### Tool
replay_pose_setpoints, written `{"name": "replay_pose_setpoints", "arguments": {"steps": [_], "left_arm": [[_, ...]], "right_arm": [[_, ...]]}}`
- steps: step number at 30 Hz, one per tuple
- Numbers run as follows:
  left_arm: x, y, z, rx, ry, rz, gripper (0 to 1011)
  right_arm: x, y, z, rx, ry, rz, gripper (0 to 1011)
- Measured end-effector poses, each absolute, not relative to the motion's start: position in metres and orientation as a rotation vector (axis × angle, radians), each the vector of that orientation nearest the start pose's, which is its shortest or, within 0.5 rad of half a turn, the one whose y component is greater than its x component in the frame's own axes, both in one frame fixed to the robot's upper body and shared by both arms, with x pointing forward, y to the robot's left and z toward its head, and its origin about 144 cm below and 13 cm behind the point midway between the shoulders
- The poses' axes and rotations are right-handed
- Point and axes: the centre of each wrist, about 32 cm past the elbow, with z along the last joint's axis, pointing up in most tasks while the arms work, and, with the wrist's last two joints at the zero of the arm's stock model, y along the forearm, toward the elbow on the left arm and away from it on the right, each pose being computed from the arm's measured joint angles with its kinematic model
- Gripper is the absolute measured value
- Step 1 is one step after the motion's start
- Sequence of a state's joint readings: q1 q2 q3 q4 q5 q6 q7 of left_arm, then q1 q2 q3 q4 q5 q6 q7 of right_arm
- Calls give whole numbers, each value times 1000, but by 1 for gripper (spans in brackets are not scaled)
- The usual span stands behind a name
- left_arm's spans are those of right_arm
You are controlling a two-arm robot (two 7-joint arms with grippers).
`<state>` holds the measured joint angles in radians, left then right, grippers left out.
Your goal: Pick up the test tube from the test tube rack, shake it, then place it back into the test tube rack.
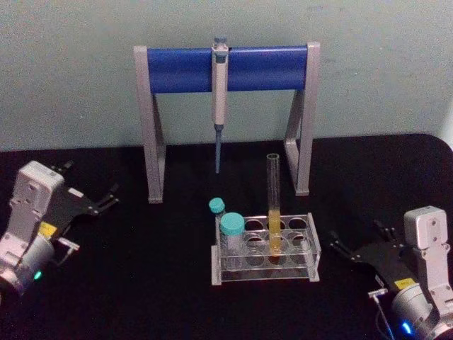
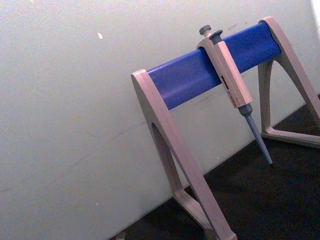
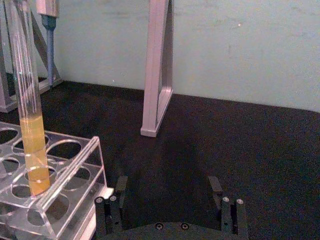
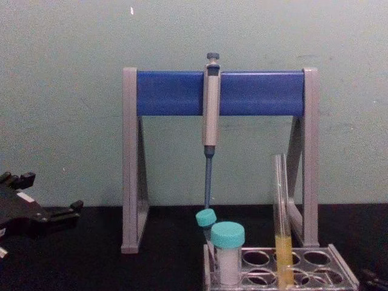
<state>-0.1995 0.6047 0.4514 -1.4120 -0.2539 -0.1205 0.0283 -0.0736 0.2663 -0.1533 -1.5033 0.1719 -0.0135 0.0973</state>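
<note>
The test tube stands upright in the back row of the clear test tube rack, with yellow-orange liquid in its lower part. In the chest view the test tube rises out of the rack. My right gripper is open to the right of the rack, apart from it. The right wrist view has its fingers spread wide, the test tube and the rack off to one side. My left gripper rests open at the table's far left and also appears in the chest view.
A grey-and-blue pipette stand stands behind the rack, with a pipette hanging from its bar. Two teal-capped white tubes sit in the rack's left end. The table is black, and a pale wall closes the back.
</note>
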Motion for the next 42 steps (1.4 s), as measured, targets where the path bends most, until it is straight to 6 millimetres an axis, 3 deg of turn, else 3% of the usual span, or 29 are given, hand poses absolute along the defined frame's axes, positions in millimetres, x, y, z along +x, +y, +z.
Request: {"name": "replay_pose_setpoints", "arguments": {"steps": [42], "left_arm": [[489,310,1140,305,-285,1248,1010]], "right_arm": [[431,-263,1094,-200,68,-1323,1000]]}}
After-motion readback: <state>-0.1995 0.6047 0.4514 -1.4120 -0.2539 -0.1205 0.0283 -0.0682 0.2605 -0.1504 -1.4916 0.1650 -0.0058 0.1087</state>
